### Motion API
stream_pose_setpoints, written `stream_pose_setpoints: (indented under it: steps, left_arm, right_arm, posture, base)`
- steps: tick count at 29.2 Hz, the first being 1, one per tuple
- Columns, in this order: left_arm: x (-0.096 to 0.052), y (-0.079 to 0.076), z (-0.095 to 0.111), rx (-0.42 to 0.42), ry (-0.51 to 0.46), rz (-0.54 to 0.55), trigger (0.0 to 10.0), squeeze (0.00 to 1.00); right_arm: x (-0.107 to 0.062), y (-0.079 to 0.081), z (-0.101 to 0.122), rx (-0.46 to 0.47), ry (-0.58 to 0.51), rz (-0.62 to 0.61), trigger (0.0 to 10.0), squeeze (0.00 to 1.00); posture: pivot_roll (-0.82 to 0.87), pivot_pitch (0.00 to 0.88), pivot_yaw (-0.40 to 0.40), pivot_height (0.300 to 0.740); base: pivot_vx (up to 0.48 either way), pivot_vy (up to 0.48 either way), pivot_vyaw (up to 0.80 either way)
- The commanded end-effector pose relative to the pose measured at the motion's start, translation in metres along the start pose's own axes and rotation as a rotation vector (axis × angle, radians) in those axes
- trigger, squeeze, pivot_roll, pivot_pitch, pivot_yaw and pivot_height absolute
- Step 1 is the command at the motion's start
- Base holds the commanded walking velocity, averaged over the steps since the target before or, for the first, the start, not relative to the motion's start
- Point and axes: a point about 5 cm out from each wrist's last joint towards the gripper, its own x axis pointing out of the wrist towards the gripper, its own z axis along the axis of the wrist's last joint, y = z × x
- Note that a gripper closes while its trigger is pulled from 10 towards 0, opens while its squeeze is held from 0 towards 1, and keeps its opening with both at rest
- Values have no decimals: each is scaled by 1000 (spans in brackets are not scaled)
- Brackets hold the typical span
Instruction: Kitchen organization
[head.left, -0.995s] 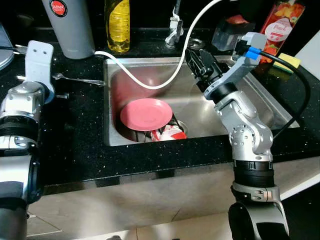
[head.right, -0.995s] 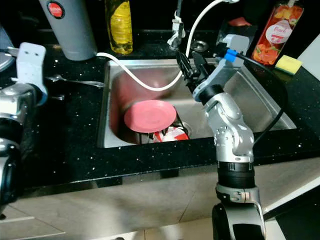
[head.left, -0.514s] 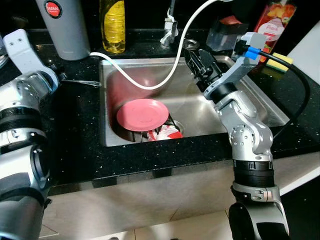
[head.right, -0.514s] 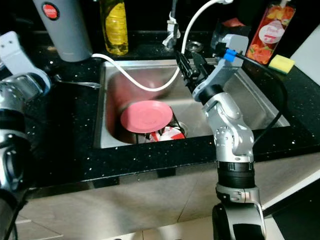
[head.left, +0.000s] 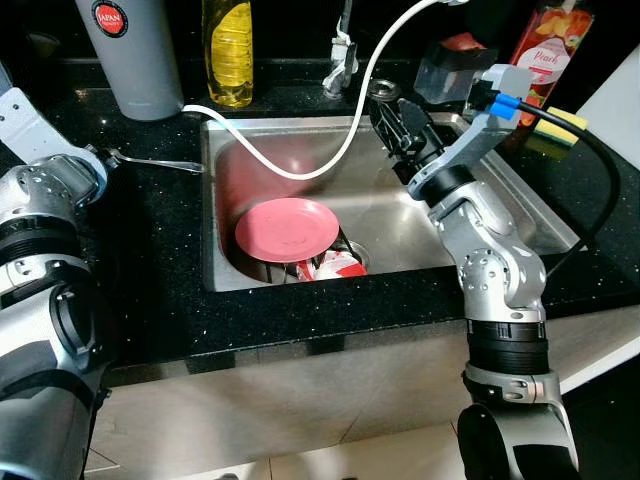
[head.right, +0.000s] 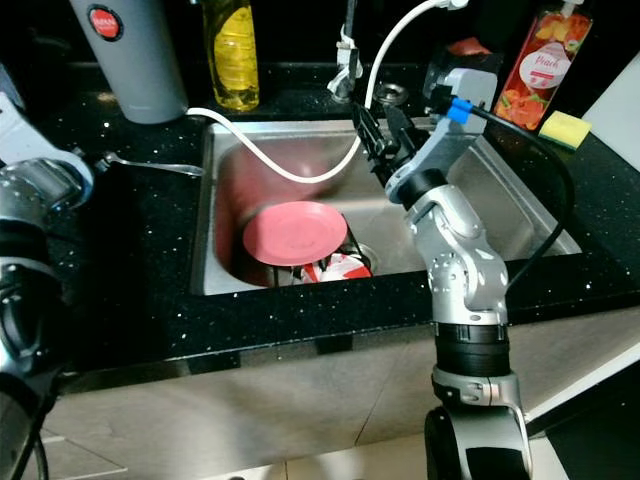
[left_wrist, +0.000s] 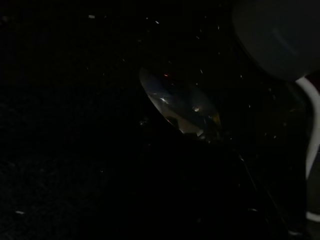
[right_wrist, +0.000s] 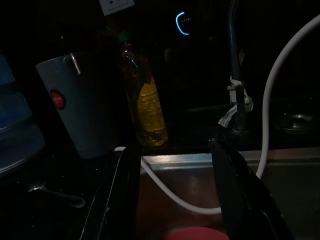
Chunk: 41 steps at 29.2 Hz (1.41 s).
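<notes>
Nearest, the pink plate (head.left: 286, 227) lies tilted on a red-and-white pack (head.left: 335, 266) in the sink (head.left: 520, 205); a careless grab could tip it. Beyond, the right gripper (head.left: 400, 128) hovers spread and empty beside the white hose (head.left: 330, 160), which it might snag. Left on the counter (head.left: 150, 260), a spoon (head.left: 150, 160) rests; the left arm's fingers are hidden, so I cannot tell their state

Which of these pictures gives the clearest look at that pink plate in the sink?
The left eye view: the plate shows whole from above, lying in the sink. The right eye view matches it. The right wrist view catches just its rim; the left wrist view is dark.
</notes>
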Motion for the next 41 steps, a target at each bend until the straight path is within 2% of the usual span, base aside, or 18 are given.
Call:
stream_pose_setpoints:
  steps: [1, 3, 9, 10, 11, 13, 14, 16, 17, 18, 28, 29, 32, 34, 35, 37, 39, 41]
  left_arm:
    - [4, -1, -12, -34, 49, -1, 10000, 0]
    - [6, -2, -13, -91, 66, -20, 10000, 0]
    - [8, -6, -20, -171, 107, -72, 10000, 0]
    - [9, -6, -21, -180, 111, -71, 10000, 180]
    - [10, -4, -24, -183, 112, -59, 10000, 624]
    - [11, -4, -25, -182, 112, -51, 10000, 624]
    - [12, -3, -26, -183, 112, -43, 10000, 1000]
    - [12, -2, -26, -181, 107, -38, 10000, 1000]
    - [13, -2, -26, -181, 105, -36, 10000, 435]
    - [13, -1, -26, -176, 101, -30, 10000, 0]
    - [15, 1, -26, -160, 85, -11, 10000, 0]
    - [15, 1, -26, -156, 84, -10, 9098, 0]
    - [15, 1, -27, -150, 84, -4, 8392, 0]
    - [16, 2, -26, -142, 78, 0, 7255, 0]
    - [16, 4, -26, -138, 73, 3, 5725, 0]
    - [16, 5, -25, -129, 66, 7, 5608, 0]
    - [16, 5, -24, -111, 64, 12, 4784, 0]
    - [16, 5, -24, -99, 61, 14, 4471, 0]
  right_arm:
    - [0, 1, 1, -7, 3, 6, 10000, 0]
    - [0, 2, 2, -7, 3, 8, 10000, 0]
    - [1, 2, 2, -6, 3, 11, 10000, 0]
    - [1, 2, 2, -6, 3, 11, 10000, 0]
    - [1, 3, 2, -5, 4, 12, 10000, 0]
    - [1, 3, 2, -5, 4, 12, 10000, 0]
    - [1, 3, 2, -5, 5, 12, 10000, 0]
    - [0, 3, 2, -5, 6, 12, 10000, 0]
    - [0, 3, 2, -5, 6, 12, 10000, 0]
    - [0, 3, 2, -4, 6, 12, 10000, 0]
    - [-4, 5, 2, -1, 13, 4, 10000, 0]
    - [-5, 5, 2, 0, 14, 2, 10000, 0]
    - [-7, 4, 2, 0, 17, -3, 10000, 0]
    - [-8, 4, 2, 1, 19, -6, 10000, 0]
    - [-9, 4, 2, 1, 20, -8, 10000, 0]
    - [-10, 4, 2, 1, 20, -10, 10000, 0]
    - [-12, 4, 3, 0, 22, -15, 10000, 0]
    - [-13, 4, 3, -1, 24, -18, 10000, 0]
  posture:
    - [87, 36, -30, 740]
    - [86, 39, -34, 740]
    - [82, 43, -37, 740]
    - [82, 43, -37, 740]
    - [79, 46, -38, 740]
    - [79, 47, -38, 740]
    - [78, 49, -38, 740]
    - [77, 50, -38, 740]
    - [76, 53, -37, 740]
    - [76, 53, -37, 740]
    - [74, 91, -28, 740]
    - [78, 100, -26, 740]
    - [79, 108, -23, 740]
    - [75, 116, -21, 740]
    - [72, 123, -18, 740]
    - [71, 129, -16, 740]
    - [70, 137, -13, 740]
    - [67, 140, -10, 740]
  base:
    - [0, 0, 0]
    - [0, 0, 0]
    - [0, 0, 0]
    - [0, 0, 0]
    - [0, 0, 0]
    - [0, 0, 0]
    - [0, 0, 0]
    - [0, 0, 0]
    - [0, 0, 0]
    - [0, 0, 0]
    - [0, 0, 0]
    - [0, 0, 0]
    - [0, 0, 0]
    - [0, 0, 0]
    - [0, 0, 0]
    - [0, 0, 0]
    - [0, 0, 0]
    - [0, 0, 0]
